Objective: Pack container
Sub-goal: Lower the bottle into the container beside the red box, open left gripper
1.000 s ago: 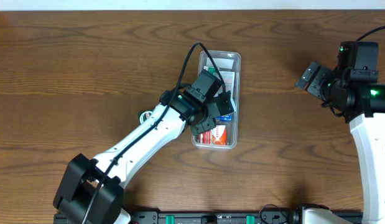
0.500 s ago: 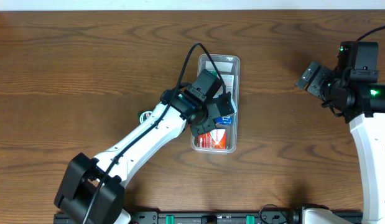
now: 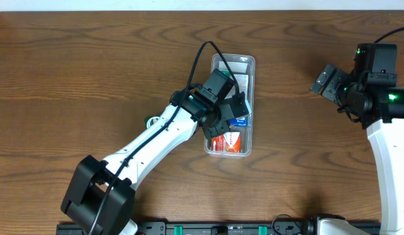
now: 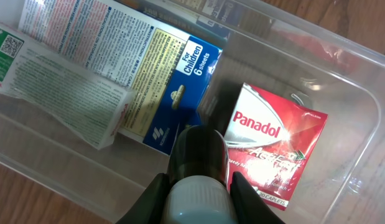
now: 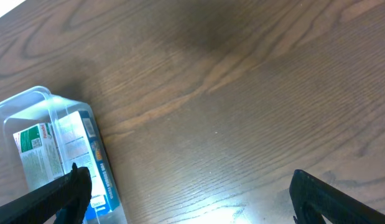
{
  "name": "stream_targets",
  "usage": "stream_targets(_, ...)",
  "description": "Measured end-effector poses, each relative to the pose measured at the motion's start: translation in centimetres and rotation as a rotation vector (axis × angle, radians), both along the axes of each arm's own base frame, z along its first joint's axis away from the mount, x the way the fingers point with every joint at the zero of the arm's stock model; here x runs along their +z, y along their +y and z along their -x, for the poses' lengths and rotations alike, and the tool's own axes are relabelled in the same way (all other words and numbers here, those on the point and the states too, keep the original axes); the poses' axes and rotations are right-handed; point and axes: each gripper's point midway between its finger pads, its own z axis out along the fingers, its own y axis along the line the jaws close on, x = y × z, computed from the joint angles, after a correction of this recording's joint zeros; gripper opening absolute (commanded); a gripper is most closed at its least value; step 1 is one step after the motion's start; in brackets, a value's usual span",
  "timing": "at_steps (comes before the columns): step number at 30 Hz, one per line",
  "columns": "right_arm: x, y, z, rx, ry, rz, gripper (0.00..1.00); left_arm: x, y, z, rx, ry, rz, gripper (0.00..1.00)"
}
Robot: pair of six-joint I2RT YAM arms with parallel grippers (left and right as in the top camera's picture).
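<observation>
Packing looks mid-step: the left gripper (image 4: pixel 197 190) is clamped on a small dark bottle (image 4: pixel 198 152) with a pale cap, held low over the container (image 3: pixel 251 91), which sits mid-table (image 3: pixel 91 65). The next move likely calls for lowering the bottle into the gap between the blue box (image 4: pixel 170 81) and the red box (image 4: pixel 273 146), then letting go. The right gripper (image 5: pixel 186 196) hovers over bare wood, fingers wide apart, well off to the side. Readable print: "Panadol" on the red box, "For Children 6 sheets" on the blue box; a white box (image 4: pixel 61 106) carries a QR code and print too fine to read
</observation>
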Motion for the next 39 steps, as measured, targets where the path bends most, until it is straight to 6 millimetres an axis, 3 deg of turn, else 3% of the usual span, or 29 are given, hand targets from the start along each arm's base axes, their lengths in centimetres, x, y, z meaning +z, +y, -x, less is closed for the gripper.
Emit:
stream_targets(6,0.0,0.0,0.0,0.0,0.0,0.0,0.99,-0.1,0.6,0.6,0.017,0.041,-0.025,0.11)
stream_targets(13,0.0,0.0,0.0,0.0,0.0,0.0,0.99,-1.7,2.4,2.8,0.033,0.161,-0.113,0.11)
stream_targets(18,0.0,0.0,0.0,0.0,0.0,0.0,0.99,-1.7,2.1,2.4,0.033,0.151,-0.101,0.11)
stream_targets(21,0.0,0.0,0.0,0.0,0.0,0.0,0.99,-1.7,1.8,2.1,0.033,0.143,-0.093,0.17)
stream_targets(29,0.0,0.0,0.0,0.0,0.0,0.0,0.99,-1.8,1.2,1.4,0.032,0.126,-0.075,0.17)
stream_targets(34,0.0,0.0,0.0,0.0,0.0,0.0,0.99,-1.8,1.3,1.5,0.036,0.132,-0.079,0.38)
stream_targets(36,0.0,0.0,0.0,0.0,0.0,0.0,0.99,-1.8,1.5,1.8,0.043,0.148,-0.09,0.66)
stream_targets(37,0.0,0.0,0.0,0.0,0.0,0.0,0.99,-1.7,1.7,2.0,0.048,0.158,-0.098,0.93)
stream_targets(39,0.0,0.0,0.0,0.0,0.0,0.0,0.99,-1.5,1.8,2.2,0.053,0.17,-0.104,0.98)
